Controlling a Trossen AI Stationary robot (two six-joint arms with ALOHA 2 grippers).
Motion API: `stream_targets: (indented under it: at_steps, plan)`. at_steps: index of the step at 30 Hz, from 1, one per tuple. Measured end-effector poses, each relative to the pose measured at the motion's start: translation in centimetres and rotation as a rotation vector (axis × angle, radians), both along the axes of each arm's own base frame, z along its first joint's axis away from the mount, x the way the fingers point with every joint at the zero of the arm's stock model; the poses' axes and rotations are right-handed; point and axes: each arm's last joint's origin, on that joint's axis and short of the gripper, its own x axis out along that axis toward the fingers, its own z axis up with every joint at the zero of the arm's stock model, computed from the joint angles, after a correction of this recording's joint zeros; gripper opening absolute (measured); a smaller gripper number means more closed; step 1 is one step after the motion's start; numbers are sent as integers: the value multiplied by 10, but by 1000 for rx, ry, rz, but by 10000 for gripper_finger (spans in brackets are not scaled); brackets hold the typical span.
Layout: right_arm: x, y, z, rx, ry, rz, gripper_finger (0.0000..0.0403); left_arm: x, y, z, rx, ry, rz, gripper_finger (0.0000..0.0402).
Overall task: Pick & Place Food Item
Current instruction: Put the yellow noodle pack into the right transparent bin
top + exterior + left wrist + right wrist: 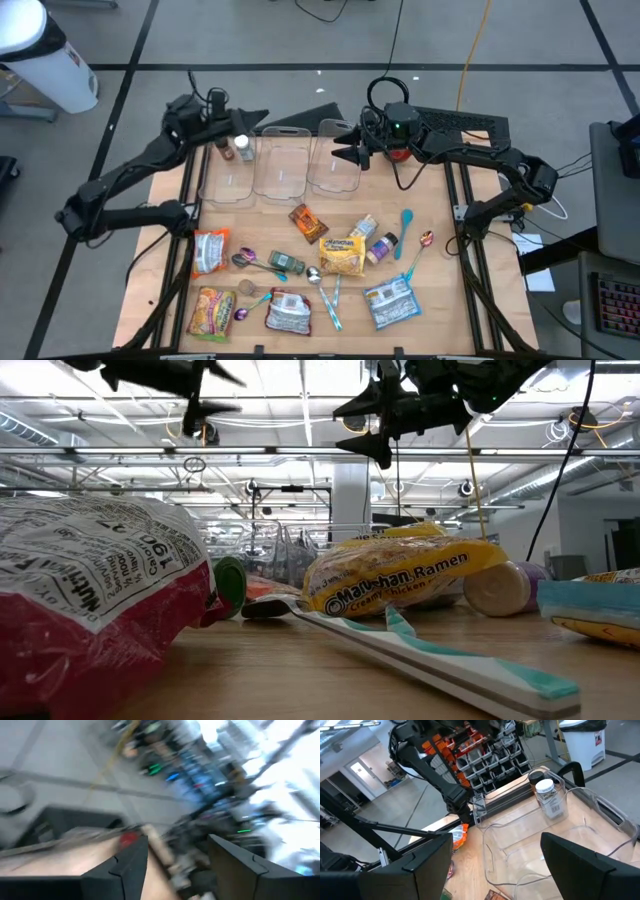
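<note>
Left bin (pixel 228 172): two spice jars (pixel 234 147) placed; left gripper (pixel 254 119) above, empty, parted. Middle bin (pixel 283 165): empty. Right bin (pixel 335 165): empty; right gripper (pixel 345 146) over it, released. Bench (pixel 440 290): ramen packet (pixel 342 256) and other packets remain unsorted.

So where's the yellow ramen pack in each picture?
High view: the ramen lies mid-table, a little right of centre.
Low view: ramen sits centre-right, label facing the camera.
Left wrist view: not in it, as far as the blur shows.
Right wrist view: not in it.
Shared landmark: the teal-handled spoon lying right beside it.
</note>
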Motion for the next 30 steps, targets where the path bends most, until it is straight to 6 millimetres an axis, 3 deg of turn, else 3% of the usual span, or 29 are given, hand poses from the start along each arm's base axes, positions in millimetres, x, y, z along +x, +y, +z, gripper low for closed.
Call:
stream_targets:
  at_steps: [7,20,25,30]
  plan:
    - [0,0,0,-2,0,-1,293,17,-21,18,126,-160,-38,188]
    - [0,-2,1,76,-3,-94,293,66,-39,-9,-118,-153,-6,182]
    - [1,-3,7,70,-58,-96,293,87,-46,-15,-110,-197,-88,182]
    - [1,-3,10,101,-96,-99,293,94,-54,-10,-29,-266,-143,182]
